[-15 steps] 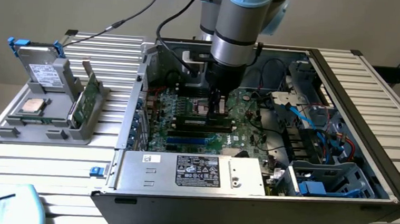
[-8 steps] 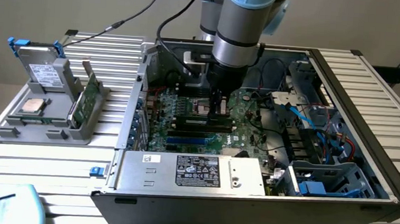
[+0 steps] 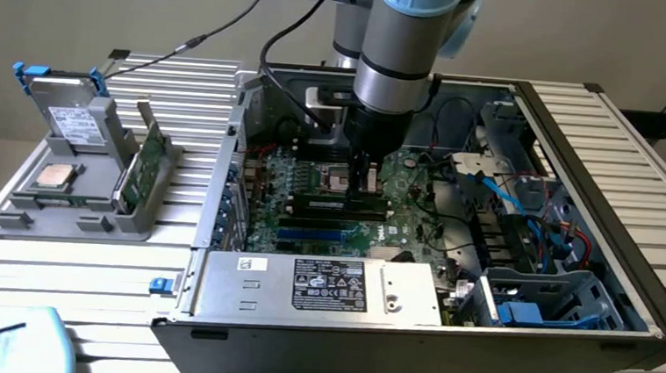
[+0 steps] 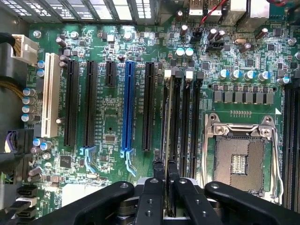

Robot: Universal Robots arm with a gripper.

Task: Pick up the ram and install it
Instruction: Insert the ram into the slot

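Inside the open computer case [image 3: 615,184], my gripper [image 3: 368,187] reaches straight down over the motherboard [image 3: 310,180]. In the wrist view the gripper [image 4: 165,172] is shut on the ram [image 4: 165,119], a thin dark stick seen edge-on between the black fingertips [image 4: 158,169]. The stick stands upright and runs along the black memory slots [image 4: 186,117], right beside the empty processor socket [image 4: 239,159]. I cannot tell whether its lower edge sits in a slot.
A grey tray [image 3: 38,219] on the exterior view's left holds a hard drive [image 3: 76,120], a silver processor chip [image 3: 55,176] and an upright green board [image 3: 140,173]. The power supply [image 3: 320,287] lies along the case front. Blue and red cables [image 3: 531,205] crowd the right side.
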